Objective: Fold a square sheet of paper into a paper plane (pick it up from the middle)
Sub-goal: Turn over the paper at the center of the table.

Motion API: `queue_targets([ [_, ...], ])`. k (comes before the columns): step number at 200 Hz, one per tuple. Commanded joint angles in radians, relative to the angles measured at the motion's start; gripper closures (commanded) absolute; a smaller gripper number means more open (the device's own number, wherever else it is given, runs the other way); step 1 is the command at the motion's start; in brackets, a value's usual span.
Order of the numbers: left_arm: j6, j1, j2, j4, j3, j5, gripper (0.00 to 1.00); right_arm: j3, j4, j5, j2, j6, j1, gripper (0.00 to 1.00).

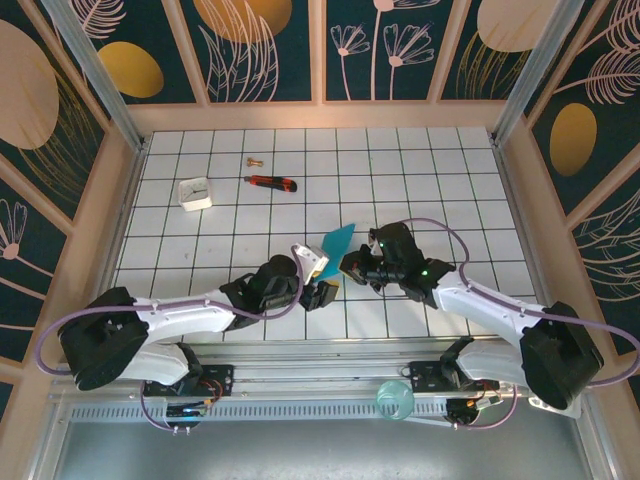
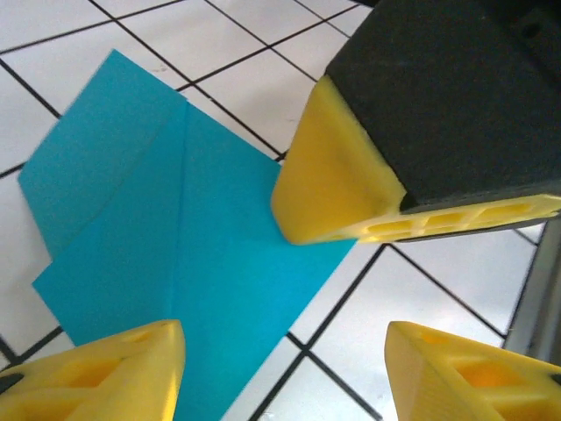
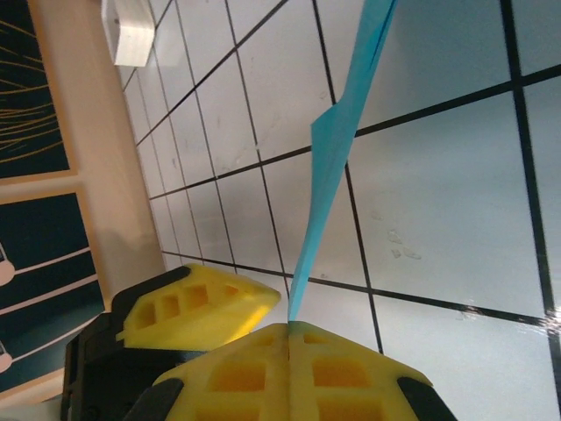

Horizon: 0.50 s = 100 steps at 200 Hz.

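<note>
right gripper (image 3: 289, 326) pinched shut on one edge of the square sheet of paper (image 2: 175, 246), a creased teal shape near the middle of the tiled table (image 1: 420, 180). left gripper (image 2: 285, 377) spread wide, holding nothing, just beside the sheet's near edge. paper looks thin, light and floppy, so it is likely to sag or slip. best hold, i judge: a gentle pinch along the centre crease, not a loose corner.
</note>
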Motion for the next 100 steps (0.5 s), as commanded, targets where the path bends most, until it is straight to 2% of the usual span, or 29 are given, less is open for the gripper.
queue_targets([
  [1, 0.061, -0.003, -0.038, 0.017, -0.003, -0.088, 0.37, 0.076, -0.152, 0.044, 0.023, -0.092, -0.01, 1.0],
  [10, 0.045, -0.003, -0.073, 0.03, -0.019, -0.105, 0.37, 0.126, -0.253, 0.092, 0.035, -0.176, -0.015, 1.0],
  [41, -0.052, 0.012, -0.214, 0.048, -0.087, -0.203, 0.26, 0.364, -0.602, 0.332, 0.119, -0.524, -0.024, 1.0],
  [52, -0.109, 0.054, -0.246, 0.029, -0.09, -0.193, 0.25, 0.447, -0.707, 0.42, 0.154, -0.613, -0.013, 1.0],
  [81, -0.315, 0.235, -0.264, -0.049, -0.064, -0.098, 0.29, 0.593, -0.881, 0.657, 0.232, -0.74, 0.042, 1.0],
  [100, -0.392, 0.293, -0.229, -0.143, -0.009, -0.088, 0.32, 0.634, -0.933, 0.738, 0.296, -0.781, 0.115, 1.0],
])
